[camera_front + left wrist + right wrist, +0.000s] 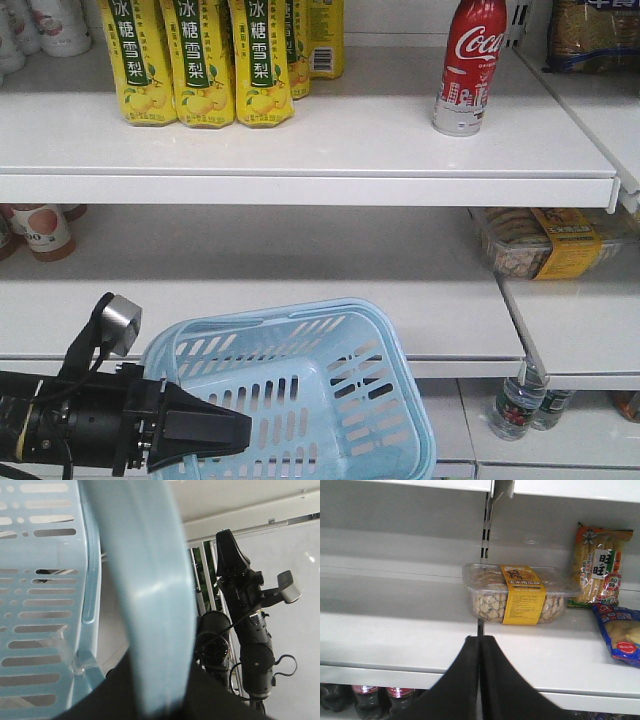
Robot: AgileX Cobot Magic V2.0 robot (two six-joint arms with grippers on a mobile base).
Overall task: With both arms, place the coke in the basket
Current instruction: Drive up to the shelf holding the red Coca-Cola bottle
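Nothing of the placing itself is done yet. The coke point(468, 65) stands upright on the top shelf point(300, 150), far right, untouched and well apart from both arms. The basket point(270, 316) hangs tilted, low in the near middle, well below and left of the coke. It looks empty as far as shows.

In the left wrist view the left pincer point(160, 700) is a dark blur at the bottom edge. It seems clamped round the basket's broad pale band, so the carrying half looks in hand.

The right pincer point(480, 639) has its fingers pressed together with nothing between them, facing a cookie box point(520, 594) on the middle shelf. Left to do, I judge: open it, reach up, grasp the coke and lower it into the basket.
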